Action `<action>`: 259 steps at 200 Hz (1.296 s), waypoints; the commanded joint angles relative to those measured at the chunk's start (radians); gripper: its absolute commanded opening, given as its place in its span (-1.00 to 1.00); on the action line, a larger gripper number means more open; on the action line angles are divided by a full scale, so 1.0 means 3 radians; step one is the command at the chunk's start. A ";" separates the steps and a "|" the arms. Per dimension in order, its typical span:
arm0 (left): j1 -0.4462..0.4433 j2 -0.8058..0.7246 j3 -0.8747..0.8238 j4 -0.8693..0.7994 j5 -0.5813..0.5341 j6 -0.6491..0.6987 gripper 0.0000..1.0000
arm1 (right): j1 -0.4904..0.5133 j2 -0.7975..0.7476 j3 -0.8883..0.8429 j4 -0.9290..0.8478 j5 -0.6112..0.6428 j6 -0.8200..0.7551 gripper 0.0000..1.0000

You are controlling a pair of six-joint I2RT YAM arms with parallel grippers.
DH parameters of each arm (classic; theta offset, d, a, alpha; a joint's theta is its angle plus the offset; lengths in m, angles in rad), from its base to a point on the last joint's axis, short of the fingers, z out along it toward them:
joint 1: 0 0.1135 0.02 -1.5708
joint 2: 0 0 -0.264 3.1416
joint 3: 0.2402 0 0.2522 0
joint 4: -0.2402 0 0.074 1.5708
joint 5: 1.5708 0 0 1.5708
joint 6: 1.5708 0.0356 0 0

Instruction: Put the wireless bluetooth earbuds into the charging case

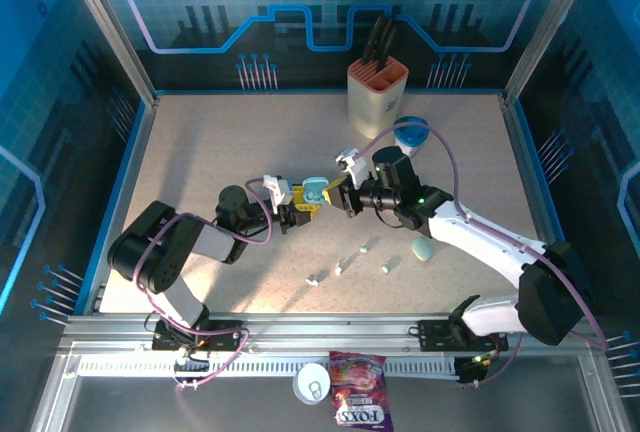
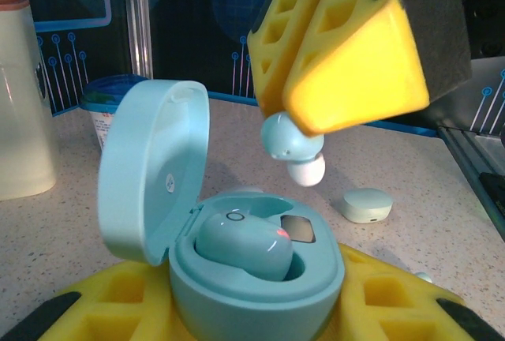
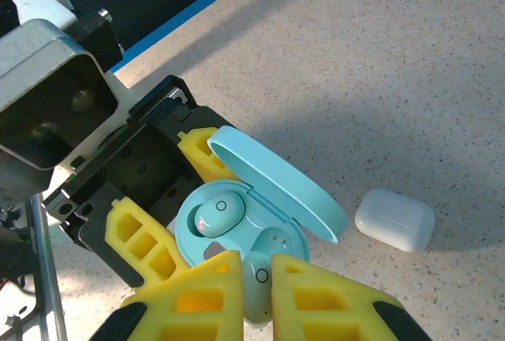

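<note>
My left gripper (image 1: 298, 208) (image 2: 256, 313) is shut on an open pale blue charging case (image 1: 315, 190) (image 2: 252, 278) (image 3: 237, 234), whose lid (image 2: 150, 167) stands up. One pale blue earbud (image 2: 241, 242) (image 3: 219, 216) sits in a well with a red light on it. The other well (image 3: 278, 240) is empty. My right gripper (image 1: 343, 198) (image 3: 257, 278) is shut on a second pale blue earbud (image 2: 290, 145) (image 3: 259, 276) just above the case. Several loose white earbuds (image 1: 340, 267) lie on the table in front.
A closed pale case (image 1: 424, 248) (image 2: 368, 204) lies to the right, and a closed white case (image 3: 394, 219) lies beside the open one. A knife block (image 1: 377, 92) and a blue-lidded tub (image 1: 410, 134) stand at the back. A snack packet (image 1: 360, 404) lies beyond the front rail.
</note>
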 commanded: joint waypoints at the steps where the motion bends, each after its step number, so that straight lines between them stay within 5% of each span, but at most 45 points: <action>1: -0.0014 0.0012 0.0111 0.0112 0.0097 -0.0084 -0.45 | 0.0057 0.0087 0.0110 0.0078 -0.0027 -0.0071 -0.72; 140: -0.0014 0.0012 0.0126 0.0115 0.0044 -0.0117 -0.44 | 0.0063 0.0255 0.0062 0.0247 0.0166 0.0031 -0.68; 218: -0.0003 0.0017 0.0154 0.0114 -0.0022 -0.0139 -0.44 | 0.0011 -0.0057 0.0079 0.0203 0.0170 0.0181 0.01; 259: -0.0003 0.0002 0.0133 0.0114 0.0064 -0.0043 -0.41 | -0.0001 0.0039 0.0340 0.0018 0.0127 0.0140 0.22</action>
